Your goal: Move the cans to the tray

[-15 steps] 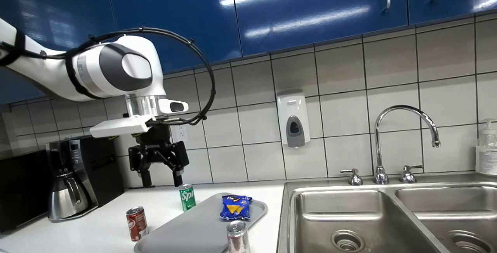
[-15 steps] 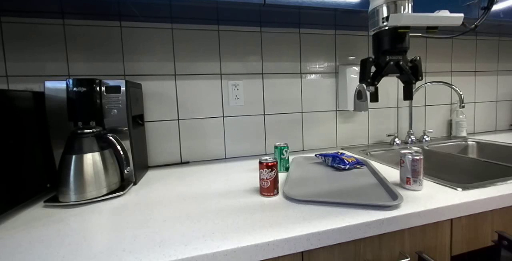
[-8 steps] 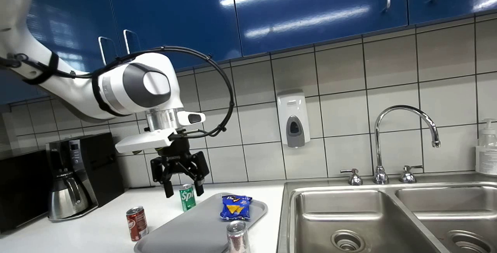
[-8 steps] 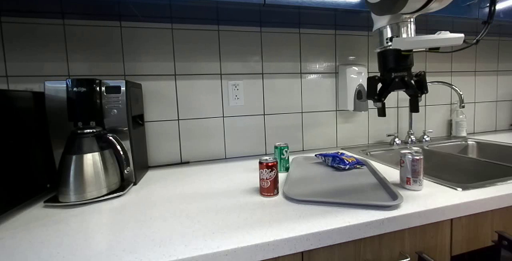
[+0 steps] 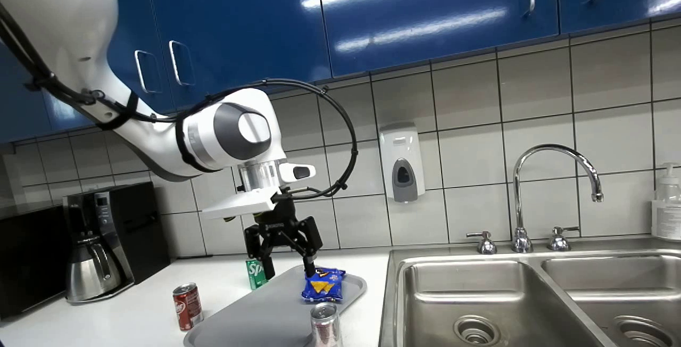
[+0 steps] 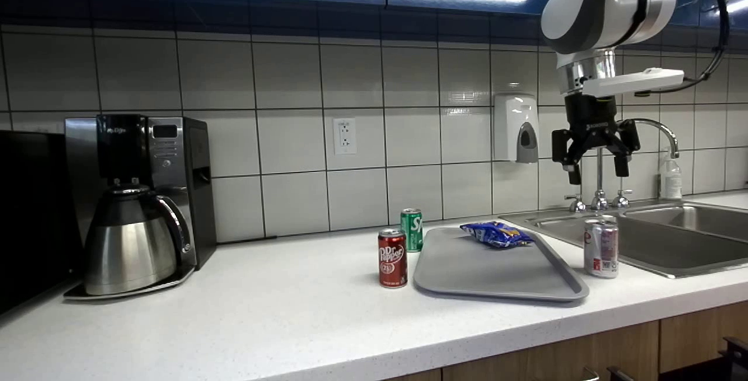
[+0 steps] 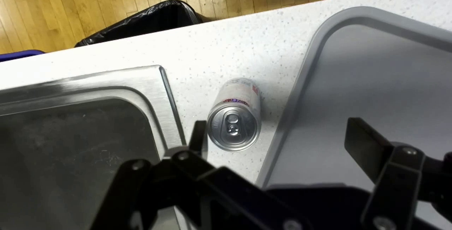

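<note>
- Because the jaws hang spread, gripping nothing, with the silvery can (image 7: 234,117) left of their middle in the wrist view, a straight descent might clip it.
- It stands upright mid-frame on the tabletop (image 7: 226,53), between the sink rim (image 7: 155,85) and the tray (image 7: 374,82); a sideways nudge could tip it against either.
- Red can (image 6: 392,261) and green can (image 6: 412,231), just below centre in an exterior view, stand beside the tray; an angled grasp there could catch the tray's edge.

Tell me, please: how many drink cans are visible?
3: the red can and the green can beside the tray, towards the coffee maker; the silvery can between tray and sink. Others may be hidden.
</note>
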